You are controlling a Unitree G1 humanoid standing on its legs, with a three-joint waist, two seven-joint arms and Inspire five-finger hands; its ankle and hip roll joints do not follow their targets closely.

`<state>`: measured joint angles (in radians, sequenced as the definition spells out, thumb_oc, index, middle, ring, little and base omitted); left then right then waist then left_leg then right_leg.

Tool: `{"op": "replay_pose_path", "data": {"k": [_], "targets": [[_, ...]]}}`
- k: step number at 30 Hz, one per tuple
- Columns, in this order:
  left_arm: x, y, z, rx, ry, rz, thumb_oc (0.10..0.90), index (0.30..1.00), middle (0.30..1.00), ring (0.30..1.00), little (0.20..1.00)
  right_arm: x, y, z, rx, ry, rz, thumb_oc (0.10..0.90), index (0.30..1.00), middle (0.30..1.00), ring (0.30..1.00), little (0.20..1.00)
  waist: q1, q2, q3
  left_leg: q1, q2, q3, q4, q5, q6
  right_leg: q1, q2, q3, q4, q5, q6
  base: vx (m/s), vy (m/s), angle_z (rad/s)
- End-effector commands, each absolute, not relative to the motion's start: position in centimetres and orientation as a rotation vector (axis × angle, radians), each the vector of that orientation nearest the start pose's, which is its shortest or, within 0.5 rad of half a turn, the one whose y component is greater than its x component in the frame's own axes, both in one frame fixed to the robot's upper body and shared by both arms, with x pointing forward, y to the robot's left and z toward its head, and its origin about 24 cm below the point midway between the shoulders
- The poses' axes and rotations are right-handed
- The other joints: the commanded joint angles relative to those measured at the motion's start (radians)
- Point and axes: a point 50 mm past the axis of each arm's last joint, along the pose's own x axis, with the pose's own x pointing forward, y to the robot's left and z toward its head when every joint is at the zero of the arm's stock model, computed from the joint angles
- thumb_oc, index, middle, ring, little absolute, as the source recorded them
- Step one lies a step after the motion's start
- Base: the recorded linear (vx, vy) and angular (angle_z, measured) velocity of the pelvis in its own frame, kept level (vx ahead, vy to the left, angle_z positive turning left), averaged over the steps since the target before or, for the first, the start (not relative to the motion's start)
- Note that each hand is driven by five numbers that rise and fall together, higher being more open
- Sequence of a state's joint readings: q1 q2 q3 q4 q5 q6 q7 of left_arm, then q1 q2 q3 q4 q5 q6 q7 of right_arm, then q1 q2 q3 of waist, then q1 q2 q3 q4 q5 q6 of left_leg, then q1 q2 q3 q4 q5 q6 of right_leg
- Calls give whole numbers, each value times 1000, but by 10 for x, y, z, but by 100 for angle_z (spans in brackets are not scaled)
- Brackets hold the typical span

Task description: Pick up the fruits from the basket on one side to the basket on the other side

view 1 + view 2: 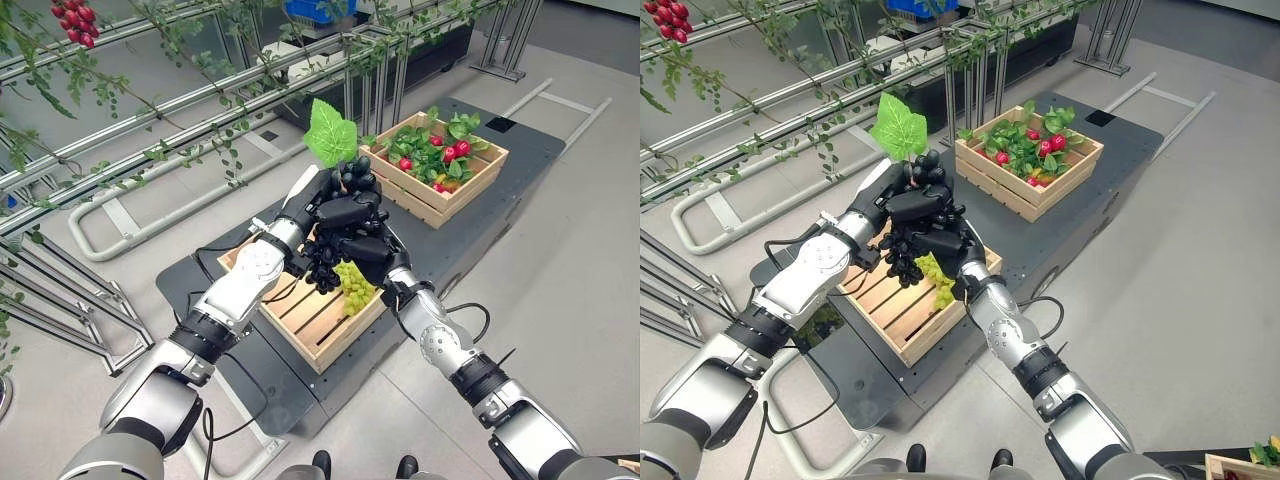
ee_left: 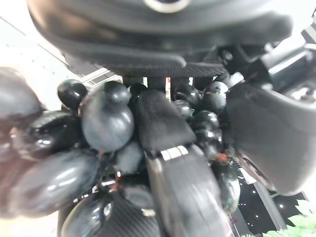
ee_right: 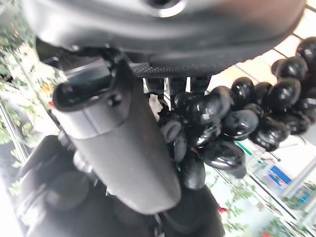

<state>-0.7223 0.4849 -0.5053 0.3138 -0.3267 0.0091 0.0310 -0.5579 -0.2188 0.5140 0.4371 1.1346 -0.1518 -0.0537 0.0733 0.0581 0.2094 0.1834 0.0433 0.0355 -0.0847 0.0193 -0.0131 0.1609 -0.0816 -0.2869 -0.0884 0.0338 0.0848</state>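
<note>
Left hand (image 1: 338,208) curled round black grape bunch (image 1: 322,268) above near crate (image 1: 318,322), right hand still closing on it; no legible writing.

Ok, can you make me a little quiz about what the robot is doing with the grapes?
1. True or false: both robot hands are closed on the bunch of black grapes.
2. What lies in the near crate under the robot hands? A) a banana B) green grapes C) an orange
3. Fill in: the far crate holds leaves and small ____ fruits.

Key:
1. False. Only the left robot hand is closed on the bunch, which has a green leaf on top.
2. B, the green grapes.
3. Red.
</note>
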Motion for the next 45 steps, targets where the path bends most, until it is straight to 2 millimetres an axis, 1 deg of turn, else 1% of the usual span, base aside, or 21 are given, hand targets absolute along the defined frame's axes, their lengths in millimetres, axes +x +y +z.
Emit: {"op": "replay_pose_path", "data": {"k": [1, 2, 3, 4, 9, 12, 16, 19, 22, 27, 28, 29, 30, 31, 32, 33, 34, 38, 40, 42, 45], "targets": [[381, 133, 178, 407, -283, -238, 400, 300, 300, 300, 300, 341, -55, 153, 874, -269, 469, 400, 300, 300, 300, 300, -2, -15, -153, -39, -30, -28, -3, -59, -5, 39, -37, -8, 1, -74, -4, 0, 0, 0], [383, 137, 179, 417, -278, -206, 400, 300, 300, 300, 300, 342, -56, 152, 875, -264, 466, 400, 300, 300, 300, 300, -2, -15, -153, -39, -29, -27, -3, -59, -5, 39, -37, -8, 1, -74, -5, 0, 0, 0], [384, 139, 179, 425, -279, -184, 449, 373, 373, 373, 373, 342, -56, 151, 876, -261, 466, 400, 300, 300, 300, 300, -3, -15, -153, -39, -29, -26, -3, -59, -5, 39, -37, -8, 1, -74, -5, 0, 0, 0], [385, 143, 178, 435, -279, -157, 800, 900, 900, 900, 900, 342, -56, 150, 877, -254, 465, 400, 300, 300, 300, 300, -3, -15, -153, -38, -29, -28, -3, -60, -5, 39, -37, -8, 1, -75, -5, 0, 0, 0], [385, 151, 180, 412, -304, -77, 800, 900, 900, 900, 900, 343, -59, 145, 883, -231, 451, 400, 300, 300, 300, 300, -2, -17, -152, -38, -29, -30, -3, -60, -7, 40, -37, -11, 1, -76, -6, 0, 0, 0], [384, 151, 183, 384, -333, -37, 800, 900, 900, 900, 900, 343, -61, 141, 880, -219, 442, 400, 300, 300, 300, 300, -2, -19, -151, -38, -28, -33, -3, -60, -8, 40, -37, -12, 1, -76, -6, 0, 0, 0], [384, 149, 186, 375, -350, -26, 800, 900, 900, 900, 900, 343, -61, 134, 866, -190, 432, 400, 300, 300, 300, 300, -3, -22, -151, -39, -28, -34, -3, -60, -7, 39, -36, -11, 1, -77, -7, 0, 0, 0], [383, 148, 188, 377, -356, -25, 800, 900, 900, 900, 900, 343, -63, 133, 861, -186, 425, 400, 300, 300, 300, 300, -4, -23, -149, -39, -28, -34, -3, -60, -7, 40, -36, -11, 1, -77, -8, 0, 0, 0], [384, 148, 188, 419, -359, -25, 800, 900, 900, 900, 900, 345, -66, 132, 851, -181, 414, 400, 300, 300, 300, 300, -5, -24, -149, -38, -29, -33, -3, -63, -7, 39, -36, -9, 1, -77, -9, 0, 0, 0], [385, 155, 186, 528, -340, -35, 800, 900, 900, 900, 900, 345, -72, 125, 832, -173, 397, 400, 300, 300, 300, 300, -8, -24, -149, -37, -28, -27, -3, -64, -8, 39, -36, -6, 1, -77, -7, 0, 0, 0], [384, 161, 184, 569, -331, -33, 800, 900, 900, 900, 900, 344, -76, 122, 825, -167, 387, 400, 300, 300, 300, 300, -9, -23, -148, -36, -27, -24, -3, -65, -8, 39, -36, -4, 1, -76, -6, 0, 0, 0], [384, 163, 184, 577, -329, -31, 800, 900, 900, 900, 900, 344, -78, 121, 824, -166, 384, 400, 300, 300, 300, 300, -10, -23, -148, -35, -27, -24, -3, -66, -8, 39, -36, -4, 1, -76, -6, 0, 0, 0], [384, 168, 183, 631, -324, -15, 800, 900, 900, 900, 900, 345, -83, 118, 821, -159, 365, 400, 300, 300, 300, 300, -11, -22, -149, -36, -27, -21, -3, -66, -9, 38, -36, -2, 1, -76, -5, 0, 0, 0], [384, 170, 182, 655, -323, -10, 800, 900, 900, 900, 900, 345, -84, 117, 822, -156, 359, 400, 300, 300, 300, 300, -12, -22, -149, -36, -27, -21, -3, -66, -9, 38, -36, -2, 1, -76, -5, 0, 0, 0], [383, 177, 182, 733, -325, 9, 800, 900, 900, 900, 900, 345, -90, 113, 829, -148, 338, 400, 300, 300, 300, 300, -14, -20, -149, -36, -27, -18, -3, -66, -9, 37, -35, 1, 1, -75, -4, 0, 0, 0], [383, 179, 182, 758, -325, 15, 800, 900, 900, 900, 900, 345, -92, 111, 832, -146, 332, 400, 300, 300, 300, 300, -15, -20, -149, -37, -27, -18, -3, -66, -9, 36, -35, 2, 1, -74, -4, 0, 0, 0], [383, 186, 182, 827, -325, 35, 800, 900, 900, 900, 900, 345, -98, 109, 835, -143, 316, 400, 300, 300, 300, 300, -18, -19, -149, -37, -26, -15, -3, -66, -10, 34, -36, 4, 1, -73, -3, 0, 0, 0], [382, 199, 186, 958, -342, 83, 800, 900, 900, 900, 900, 344, -107, 101, 828, -127, 298, 400, 300, 300, 300, 300, -22, -19, -148, -38, -27, -12, -3, -68, -10, 32, -36, 8, 1, -71, -1, 0, 0, 0], [381, 204, 188, 1004, -356, 106, 800, 900, 900, 900, 900, 342, -110, 95, 821, -111, 291, 400, 300, 300, 300, 300, -24, -19, -149, -37, -26, -8, -3, -67, -11, 32, -36, 7, 1, -70, 0, 0, 0, 0], [380, 206, 191, 1096, -402, 138, 800, 900, 900, 900, 900, 340, -114, 88, 821, -93, 277, 400, 300, 300, 300, 300, -26, -19, -151, -37, -26, -6, -3, -66, -11, 31, -36, 8, 1, -69, 1, 0, 0, 0], [376, 211, 201, 1163, -486, 195, 800, 900, 900, 900, 900, 337, -123, 78, 835, -67, 256, 400, 300, 300, 300, 300, -27, -20, -153, -38, -26, -3, -3, -67, -12, 30, -36, 6, 1, -68, 1, 0, 0, 0]]}}
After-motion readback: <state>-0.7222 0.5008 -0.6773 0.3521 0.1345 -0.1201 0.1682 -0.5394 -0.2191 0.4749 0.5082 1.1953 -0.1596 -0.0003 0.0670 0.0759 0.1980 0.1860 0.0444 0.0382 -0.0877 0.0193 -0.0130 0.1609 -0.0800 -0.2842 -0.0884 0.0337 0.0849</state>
